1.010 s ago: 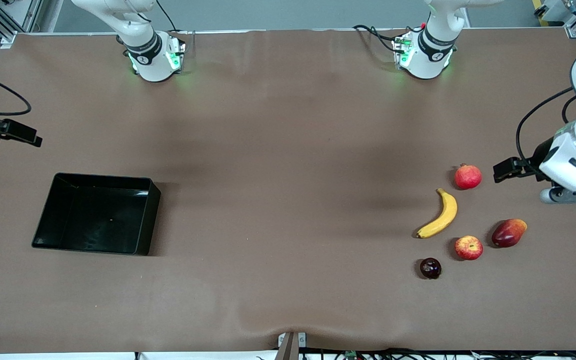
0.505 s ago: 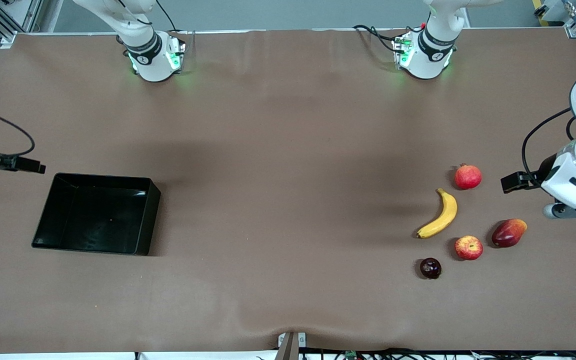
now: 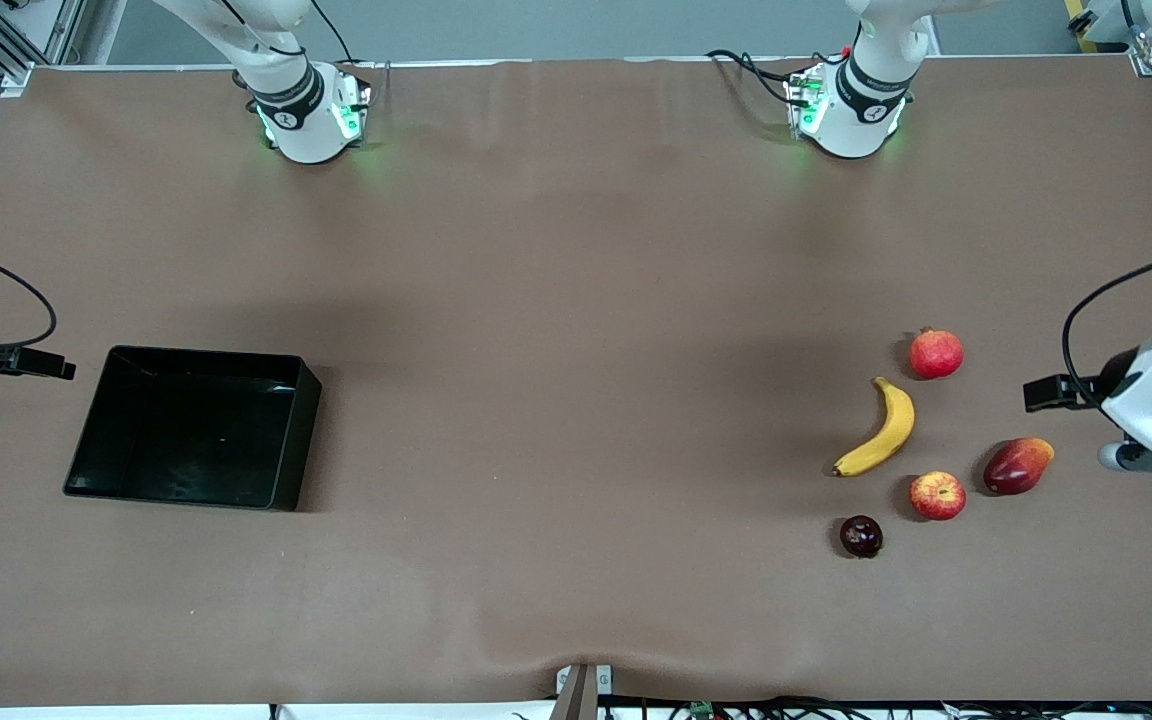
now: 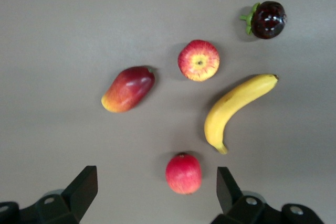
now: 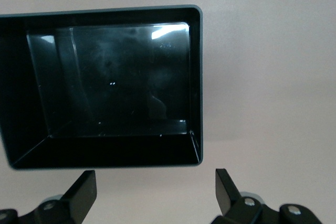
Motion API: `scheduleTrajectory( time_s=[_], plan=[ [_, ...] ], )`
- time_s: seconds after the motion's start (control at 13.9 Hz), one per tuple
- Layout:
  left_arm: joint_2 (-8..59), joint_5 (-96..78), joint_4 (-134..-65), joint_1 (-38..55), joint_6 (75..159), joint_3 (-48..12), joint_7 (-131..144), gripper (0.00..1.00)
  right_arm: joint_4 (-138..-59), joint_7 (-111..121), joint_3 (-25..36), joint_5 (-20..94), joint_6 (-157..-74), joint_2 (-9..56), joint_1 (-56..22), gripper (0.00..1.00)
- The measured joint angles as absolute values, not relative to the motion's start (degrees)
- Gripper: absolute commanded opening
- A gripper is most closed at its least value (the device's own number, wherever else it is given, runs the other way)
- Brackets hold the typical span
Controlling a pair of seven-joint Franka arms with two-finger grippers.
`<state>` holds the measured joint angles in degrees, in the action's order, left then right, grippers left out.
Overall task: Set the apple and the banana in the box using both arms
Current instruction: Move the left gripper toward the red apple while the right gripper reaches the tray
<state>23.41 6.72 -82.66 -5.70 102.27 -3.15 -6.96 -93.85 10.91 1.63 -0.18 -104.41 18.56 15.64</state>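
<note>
Hovering both claws up off the table (image 3: 576, 300), nothing grabbed yet, whole task ahead. Box (image 3: 196, 428) sits empty at the right arm's end; my right gripper (image 5: 155, 195) hangs over the table just beside it, fingers spread wide, holding nothing, right arm only barely in the front view. Fruit all clustered at the left arm's end: banana (image 3: 878, 428) near the apple (image 3: 937, 495), apple nearer the front camera, neither touching the other. My left gripper (image 4: 157, 190) is splayed apart, empty, pointing down over the crowned red fruit (image 4: 184, 173), left arm's wrist out at the table edge. Risks: grabbing that crowned red fruit or the red-orange fruit (image 3: 1017, 465) instead of the apple, since they look alike and sit close; the dark round fruit (image 3: 861, 536) getting bumped on descent; apple rolling out of a pinch; banana swinging if gripped off-centre; long carry to the box.
</note>
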Motion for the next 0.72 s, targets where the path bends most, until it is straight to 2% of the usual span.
scheduleTrajectory(
  time_s=[0.29,0.72],
  plan=[
    [27.15,5.42,-82.3,-5.57,106.08,-3.82,-9.09,1.0,-94.86,10.91,1.64,-0.18,-107.62,21.07,16.56,1.0],
    [32.5,2.17,-81.64,-5.64,112.0,-4.01,-16.52,1.0,-101.25,14.09,1.65,-0.14,-123.68,24.32,18.9,1.0]
  ],
)
